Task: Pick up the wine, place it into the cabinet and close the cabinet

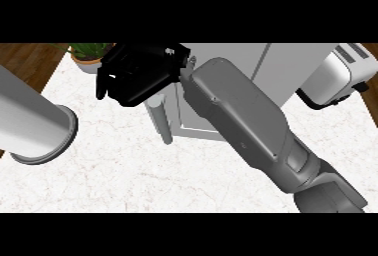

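Head view looks pretty crowded right now. Right forearm (251, 125) cuts diagonally across the white marble bench (111, 175), and the right hand (136, 72) sits at the top left of the grey cabinet (244, 60), fingers (107, 85) curled downward. Can't tell if they're wrapped around anything. Honestly can't spot the wine anywhere, so it may be hidden. A pale cylindrical handle (161, 120) hangs just below the hand. White cylinder with a grey base stands at the left edge, left arm out of shot. Potted plant (88, 54) top left, toaster (341, 72) far right.
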Motion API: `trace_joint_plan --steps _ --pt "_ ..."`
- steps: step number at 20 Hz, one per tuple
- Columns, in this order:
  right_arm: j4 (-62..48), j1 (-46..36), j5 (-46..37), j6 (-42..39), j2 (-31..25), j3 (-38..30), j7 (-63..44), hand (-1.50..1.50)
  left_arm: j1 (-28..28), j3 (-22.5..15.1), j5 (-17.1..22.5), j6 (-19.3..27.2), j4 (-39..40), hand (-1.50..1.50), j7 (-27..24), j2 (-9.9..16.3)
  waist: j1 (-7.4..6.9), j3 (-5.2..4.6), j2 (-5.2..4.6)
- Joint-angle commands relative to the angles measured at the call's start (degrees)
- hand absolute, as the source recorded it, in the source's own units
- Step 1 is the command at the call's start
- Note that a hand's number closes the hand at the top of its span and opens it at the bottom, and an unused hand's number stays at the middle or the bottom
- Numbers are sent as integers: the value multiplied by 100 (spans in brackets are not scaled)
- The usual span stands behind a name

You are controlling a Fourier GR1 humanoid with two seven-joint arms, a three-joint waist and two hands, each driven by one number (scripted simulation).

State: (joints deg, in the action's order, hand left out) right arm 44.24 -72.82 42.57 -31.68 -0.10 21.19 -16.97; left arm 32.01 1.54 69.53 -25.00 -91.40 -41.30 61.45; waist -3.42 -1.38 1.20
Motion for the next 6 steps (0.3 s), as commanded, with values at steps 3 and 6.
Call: trace_joint_plan --steps 3,6 --pt "-507 -55 -312 665 -923 -649 553 150 -84 102 -46 -153 -92 -150 13 45 150 135 -215" --pt "-509 29 -349 738 -777 -604 627 150 -220 18 -98 35 -307 -150 117 -7 212 137 -224"
